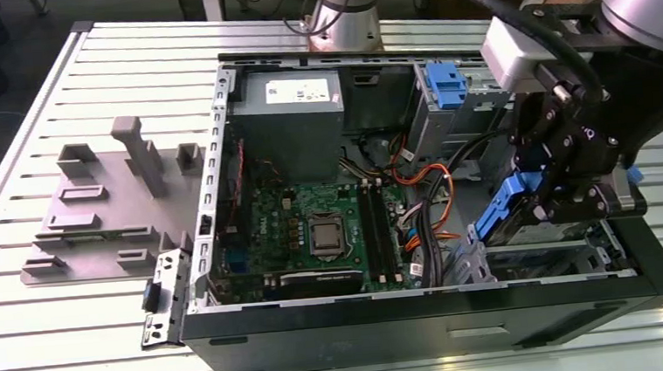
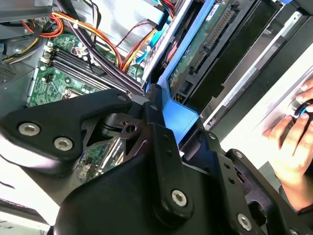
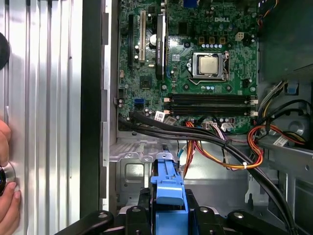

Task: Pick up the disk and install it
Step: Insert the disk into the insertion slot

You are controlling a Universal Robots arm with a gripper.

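Note:
The disk (image 1: 508, 212), a flat drive framed by blue rails, hangs tilted over the grey drive bay (image 1: 547, 260) at the case's front corner on the exterior view's right. My gripper (image 1: 552, 209) is shut on it from above. In the first wrist view the disk's blue end tab (image 3: 168, 188) sticks out between my black fingers (image 3: 143, 198), above the bay's metal floor (image 3: 129, 176). In the second wrist view the disk's green circuit board (image 2: 200, 44) and blue tab (image 2: 182, 116) run away from my gripper (image 2: 161, 127).
The open computer case (image 1: 434, 305) lies on a slatted table (image 1: 39, 346). Inside are the motherboard (image 3: 195, 63), orange and black cables (image 3: 215, 147), a grey power supply (image 1: 291, 101) and a fixed blue bracket (image 1: 447, 85). A person's hand (image 2: 293, 142) rests beside the case. A grey fixture (image 1: 111, 201) stands on the exterior view's left.

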